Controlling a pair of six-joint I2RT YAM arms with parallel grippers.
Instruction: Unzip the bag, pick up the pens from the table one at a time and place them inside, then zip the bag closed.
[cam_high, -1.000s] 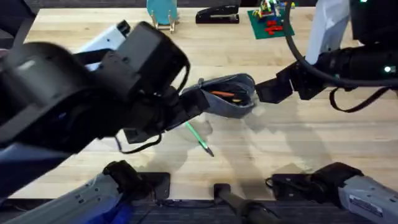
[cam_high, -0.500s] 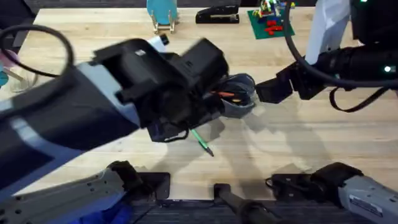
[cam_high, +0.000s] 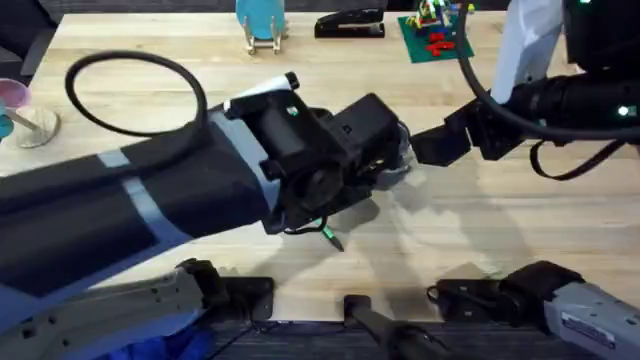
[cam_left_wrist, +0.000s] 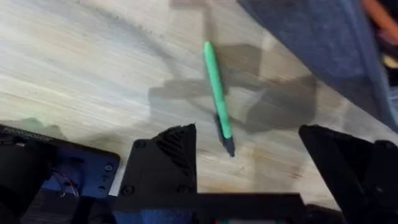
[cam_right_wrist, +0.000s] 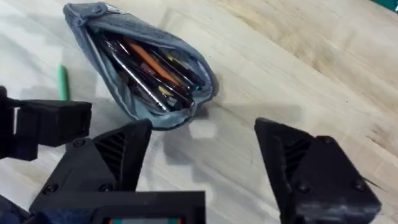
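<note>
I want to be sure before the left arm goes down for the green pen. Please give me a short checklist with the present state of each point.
1. Bag unzipped, mouth open: ok.
2. Green pen lying free on the table, apart from the bag: ok.
3. Left gripper open, pen tip between its fingers: ok.
4. Right gripper open, beside the bag, holding nothing: ok.
5. Black pen already inside the bag: cannot tell.

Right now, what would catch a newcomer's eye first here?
The left arm looms across the overhead view's middle, its open left hand just above the green pen on the table. Beside it the bag lies unzipped, pens inside, facing the open right hand.
</note>
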